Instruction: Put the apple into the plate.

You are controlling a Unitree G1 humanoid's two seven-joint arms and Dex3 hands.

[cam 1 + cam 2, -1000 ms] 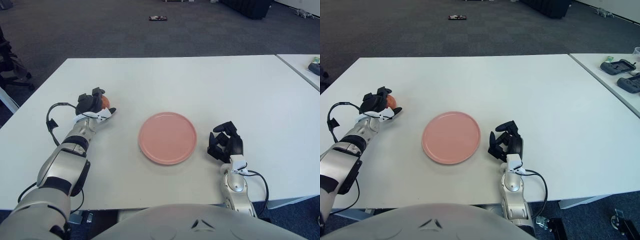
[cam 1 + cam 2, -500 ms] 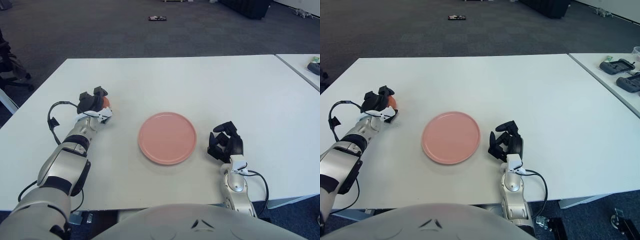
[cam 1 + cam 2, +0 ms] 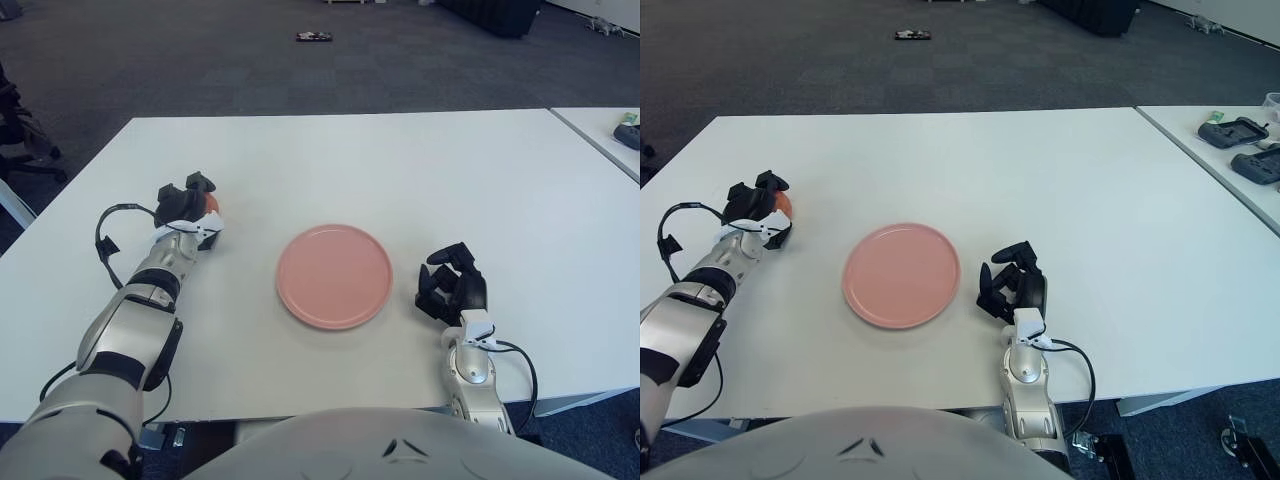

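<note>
A small orange-red apple (image 3: 211, 204) sits on the white table at the left, mostly hidden by my left hand (image 3: 190, 209), whose black fingers are curled around it. The pink round plate (image 3: 334, 275) lies empty in the middle of the table, to the right of the apple. My right hand (image 3: 452, 287) rests on the table just right of the plate, fingers curled, holding nothing.
A second white table (image 3: 1230, 150) at the right carries dark controllers (image 3: 1237, 133). A small dark object (image 3: 315, 37) lies on the carpet beyond the table. The white table's near edge (image 3: 300, 405) runs just in front of my body.
My left hand's fingers have closed in tighter around the apple, and the hand has shifted slightly right. The right hand and the plate have not moved.
</note>
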